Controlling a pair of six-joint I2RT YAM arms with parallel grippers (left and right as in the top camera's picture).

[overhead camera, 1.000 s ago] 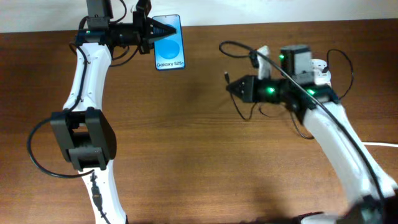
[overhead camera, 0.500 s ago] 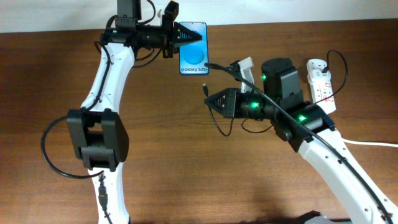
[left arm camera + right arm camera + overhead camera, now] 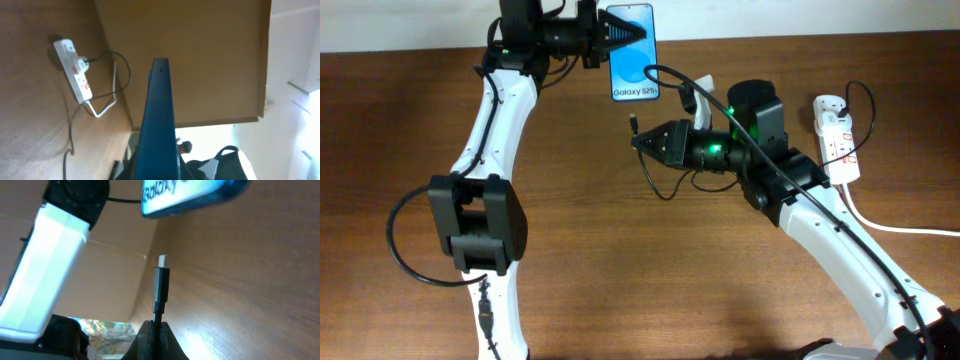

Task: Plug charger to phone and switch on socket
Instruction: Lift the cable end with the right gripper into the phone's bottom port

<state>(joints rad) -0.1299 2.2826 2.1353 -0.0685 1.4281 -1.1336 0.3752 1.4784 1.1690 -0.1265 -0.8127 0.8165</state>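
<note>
My left gripper [image 3: 620, 35] is shut on the phone [image 3: 632, 52], which it holds off the table at the back; the blue screen with "Galaxy" text faces up. In the left wrist view the phone [image 3: 159, 120] shows edge-on between the fingers. My right gripper [image 3: 642, 140] is shut on the charger [image 3: 637, 125] just behind its black connector, with the tip a short way below and beside the phone's text end. In the right wrist view the connector [image 3: 161, 282] stands above the fingers [image 3: 155, 327], apart from the phone [image 3: 190, 195]. The socket [image 3: 835, 138] lies at the right.
The black charger cable [image 3: 665, 185] loops over the table under my right arm. The socket's thick white cord [image 3: 890, 226] runs off to the right. The socket also shows in the left wrist view [image 3: 74, 70]. The table's back edge is just behind the phone.
My right gripper has carried the connector left and toward the phone. My left gripper has moved the phone right, then slightly back.
</note>
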